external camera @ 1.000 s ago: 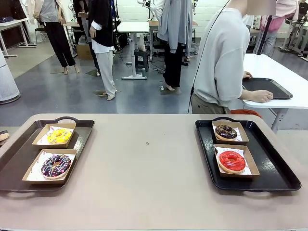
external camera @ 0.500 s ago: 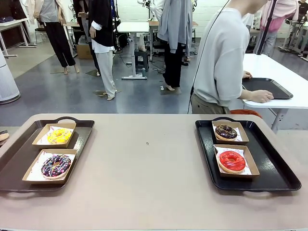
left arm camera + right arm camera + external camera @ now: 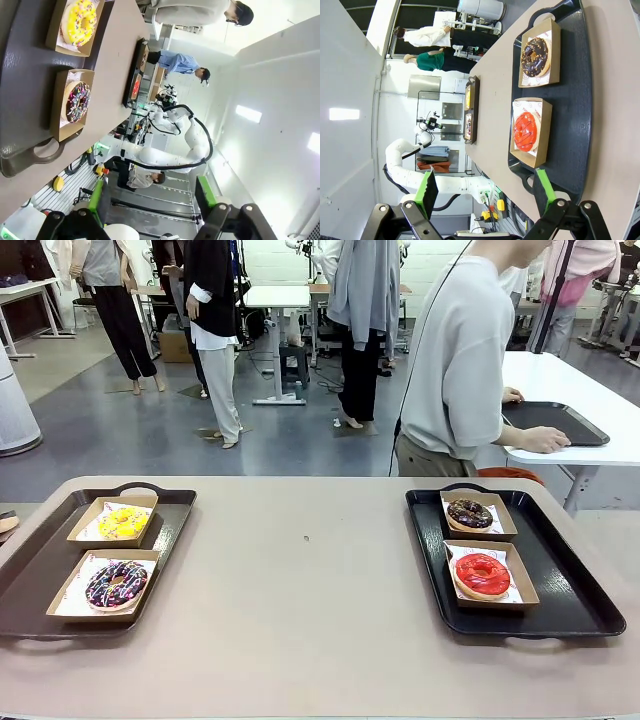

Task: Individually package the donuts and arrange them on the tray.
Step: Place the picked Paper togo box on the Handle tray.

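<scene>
1. Black trays sit at either end of the tan bench (image 3: 320, 620), and nothing on them has shifted over the last second; across the earlier front pictures only the person (image 3: 465, 360) beyond the far edge moves a little, hands on a tray at another table.
2. The left tray (image 3: 40, 570) carries the yellow donut (image 3: 123, 522) and the dark sprinkled donut (image 3: 116, 583), each in its own cardboard boat. The right tray (image 3: 570, 580) carries the chocolate donut (image 3: 469, 513) and the red donut (image 3: 482, 574), boxed likewise.
3. With all four donuts packed and set on trays, and nothing stirring, I judge the task done or all but done.
4. The left gripper (image 3: 150, 200) hangs spread wide and empty, off the tray's handle end. The right gripper (image 3: 487, 192) is likewise wide apart, holding nothing, off the near handle of its tray.
5. The bench's middle between the trays lies bare, ample room for crossing. The left tray's outer side runs close to the bench edge, and both near handles sit near the front edge; any nudge there risks pushing a tray outward.
</scene>
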Available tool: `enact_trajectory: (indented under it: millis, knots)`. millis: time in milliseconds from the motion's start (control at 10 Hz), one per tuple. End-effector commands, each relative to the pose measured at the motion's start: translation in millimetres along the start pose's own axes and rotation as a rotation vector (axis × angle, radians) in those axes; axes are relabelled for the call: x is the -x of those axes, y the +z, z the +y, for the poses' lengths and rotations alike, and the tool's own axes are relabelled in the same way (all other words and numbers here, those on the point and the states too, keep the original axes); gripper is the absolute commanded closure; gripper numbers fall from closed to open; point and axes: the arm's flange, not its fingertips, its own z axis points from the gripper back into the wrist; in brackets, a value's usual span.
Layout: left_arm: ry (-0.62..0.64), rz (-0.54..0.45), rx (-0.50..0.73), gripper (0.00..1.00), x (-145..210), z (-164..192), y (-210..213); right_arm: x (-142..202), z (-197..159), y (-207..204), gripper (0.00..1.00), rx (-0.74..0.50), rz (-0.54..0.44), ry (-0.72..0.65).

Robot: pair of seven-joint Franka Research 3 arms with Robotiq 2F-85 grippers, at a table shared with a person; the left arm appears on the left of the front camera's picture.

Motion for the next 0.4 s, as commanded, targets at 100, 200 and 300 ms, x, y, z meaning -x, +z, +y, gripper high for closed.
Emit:
enact_trajectory:
  millis: [100, 200, 300]
  knots:
    - [0.016, -0.002, 0.0, 0.1, 1.4, -0.4, 0.5, 1.3, 1.4, 0.8, 0.0, 0.002, 0.002, 0.002]
    - [0.016, -0.002, 0.0, 0.1, 1.4, -0.4, 0.5, 1.3, 1.4, 0.8, 0.0, 0.002, 0.002, 0.002]
    - [0.016, -0.002, 0.0, 0.1, 1.4, -0.4, 0.5, 1.3, 1.4, 0.8, 0.0, 0.002, 0.002, 0.002]
